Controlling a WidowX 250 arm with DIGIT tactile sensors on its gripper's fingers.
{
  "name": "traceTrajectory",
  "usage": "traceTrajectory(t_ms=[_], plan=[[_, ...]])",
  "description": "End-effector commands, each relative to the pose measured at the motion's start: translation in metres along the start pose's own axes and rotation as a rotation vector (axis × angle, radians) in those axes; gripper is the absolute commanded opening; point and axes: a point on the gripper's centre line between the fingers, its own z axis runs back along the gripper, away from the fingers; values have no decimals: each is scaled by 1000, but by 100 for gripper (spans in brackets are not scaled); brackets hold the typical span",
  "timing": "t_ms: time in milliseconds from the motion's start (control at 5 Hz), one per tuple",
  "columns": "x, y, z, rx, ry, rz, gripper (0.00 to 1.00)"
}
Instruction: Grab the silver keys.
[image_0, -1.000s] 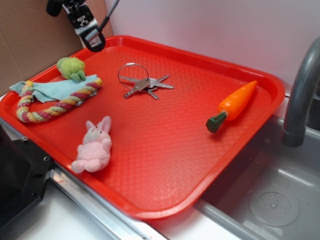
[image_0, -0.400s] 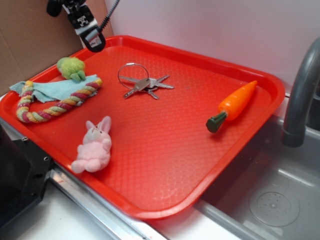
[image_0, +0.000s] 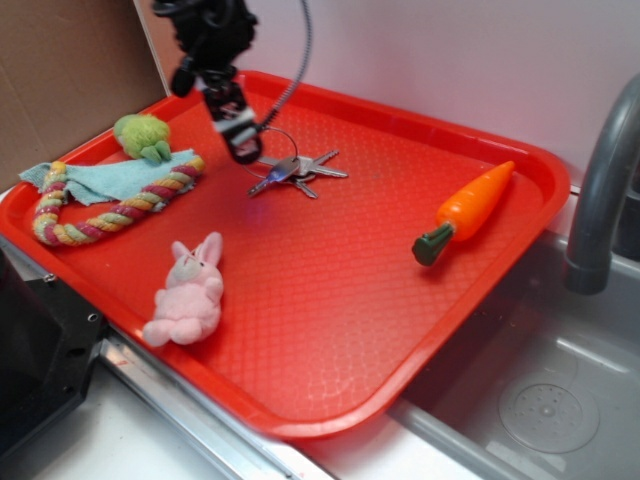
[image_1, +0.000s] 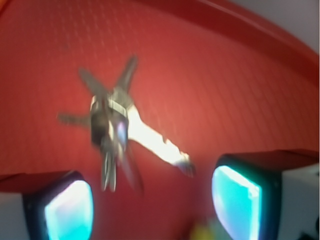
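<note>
Approach step, no grasp yet. The black WidowX gripper (image_0: 240, 150) hangs above the far-left part of the red plastic tray (image_0: 330, 330), its tip over the ring end of the bunch of flat silver keys on a thin wire ring (image_0: 295, 170). In the wrist view the two fingertip pads (image_1: 237, 202) sit spread at the bottom corners with nothing between them, so the jaws stand apart and empty. The keys (image_1: 117, 132) lie flat on the tray ahead of the fingers, blades fanned out, the picture motion-blurred.

From the exterior view the keys are just beside the gripper tip, toward the tray's middle. Whether the tip touches the ring I cannot tell; the ring is partly hidden behind it.

Next move, as I judge it: centre the open fingers over the clustered key heads, drop down to the tray floor, then close. Flat thin metal on a textured tray is likely hard to pinch, so the fingers need to reach right down; the keys may slide.

Tray contents besides the keys: an orange toy carrot with green top (image_0: 465, 212) well off toward the sink side, a pink plush bunny (image_0: 188, 292) toward the near edge, a striped rope toy (image_0: 115, 212) with a light blue cloth (image_0: 105, 178) and a green plush ball (image_0: 143, 136) on the cardboard-wall side of the gripper.
</note>
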Motion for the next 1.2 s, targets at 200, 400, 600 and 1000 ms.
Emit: traceTrajectory(t_ms=[200, 400, 600, 1000], plan=[[14, -31, 3, -58, -62, -56, 0], [20, -35, 14, -66, -86, -75, 0], [29, -26, 20, -88, -82, -64, 0], [20, -21, 21, -61, -78, -31, 0]])
